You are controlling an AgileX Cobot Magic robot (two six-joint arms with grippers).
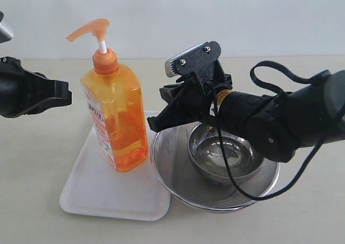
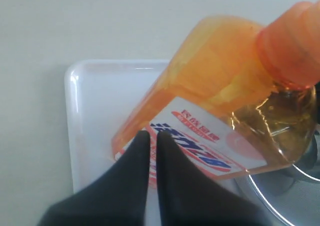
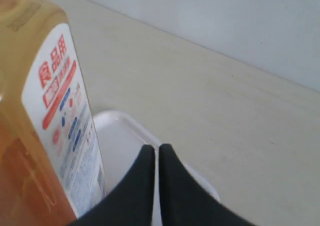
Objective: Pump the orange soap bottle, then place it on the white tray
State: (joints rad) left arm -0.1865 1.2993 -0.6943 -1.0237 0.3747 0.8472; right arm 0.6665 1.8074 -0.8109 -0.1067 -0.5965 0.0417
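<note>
The orange soap bottle [image 1: 114,114] stands upright on the white tray [image 1: 97,192], its pump head [image 1: 89,29] raised. My left gripper [image 1: 66,93] hangs to the bottle's left, apart from it, shut with nothing between its fingers. In the left wrist view the gripper [image 2: 153,136] points at the bottle [image 2: 220,76] and the tray [image 2: 95,116]. My right gripper [image 1: 153,124] is shut and empty just right of the bottle, over the tray's edge. The right wrist view shows that gripper [image 3: 154,150] beside the bottle's label [image 3: 62,116] and the tray [image 3: 117,136].
A round steel mesh strainer [image 1: 178,174] holding a steel bowl [image 1: 223,157] sits right of the tray, touching it, under my right arm. A black cable [image 1: 269,71] loops over that arm. Bare beige tabletop lies all around.
</note>
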